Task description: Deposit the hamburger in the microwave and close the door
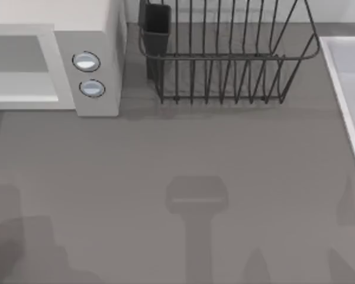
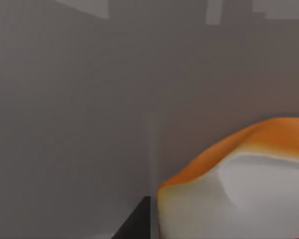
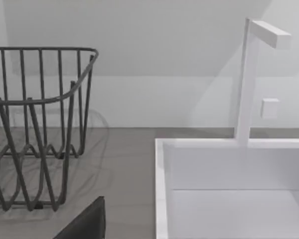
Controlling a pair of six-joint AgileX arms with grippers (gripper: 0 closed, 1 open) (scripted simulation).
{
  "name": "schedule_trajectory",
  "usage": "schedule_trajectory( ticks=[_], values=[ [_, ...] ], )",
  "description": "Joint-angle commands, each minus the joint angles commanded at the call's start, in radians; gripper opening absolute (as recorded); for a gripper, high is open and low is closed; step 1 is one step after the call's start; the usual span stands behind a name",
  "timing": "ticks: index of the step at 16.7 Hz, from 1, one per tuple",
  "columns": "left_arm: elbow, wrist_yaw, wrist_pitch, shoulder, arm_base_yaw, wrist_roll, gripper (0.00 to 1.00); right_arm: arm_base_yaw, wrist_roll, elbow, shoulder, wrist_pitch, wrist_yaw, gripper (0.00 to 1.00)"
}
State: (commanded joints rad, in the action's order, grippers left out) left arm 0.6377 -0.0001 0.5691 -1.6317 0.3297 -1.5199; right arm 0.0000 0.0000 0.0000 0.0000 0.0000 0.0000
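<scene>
1. Microwave [image 1: 97,59]: white box at the table's far left; grey panel with two round silvery-blue knobs, one above the other
2. Hamburger [image 2: 239,184]: orange-brown bun with pale patch, close before the left wrist camera

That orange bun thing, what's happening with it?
The hamburger sits right up against the left arm's wrist camera, in front of plain grey walls. From above, the white microwave stands at the table's left back corner with two knobs showing, beside a dark wire dish rack. The right arm's camera looks at the rack and a white sink.
</scene>
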Motion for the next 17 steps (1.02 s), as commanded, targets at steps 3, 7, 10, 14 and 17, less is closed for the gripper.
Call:
schedule_trajectory(
  ticks=[3,7,10,14,17],
  values=[
    [0.000,0.000,0.000,0.000,0.000,0.000,0.17,0.000,0.000,0.000,0.000,0.000,0.000,1.00],
    [0.000,0.000,0.000,0.000,0.000,0.000,0.00,0.000,0.000,0.000,0.000,0.000,0.000,1.00],
    [0.000,0.000,0.000,0.000,0.000,0.000,0.00,0.000,0.000,0.000,0.000,0.000,0.000,1.00],
    [0.044,-0.001,0.117,0.069,-0.002,0.029,0.00,0.000,0.000,0.000,0.000,0.000,0.000,1.00],
    [0.083,-0.002,0.155,0.091,-0.001,0.024,0.00,0.000,0.000,0.000,0.000,0.000,0.000,1.00]
  ],
)
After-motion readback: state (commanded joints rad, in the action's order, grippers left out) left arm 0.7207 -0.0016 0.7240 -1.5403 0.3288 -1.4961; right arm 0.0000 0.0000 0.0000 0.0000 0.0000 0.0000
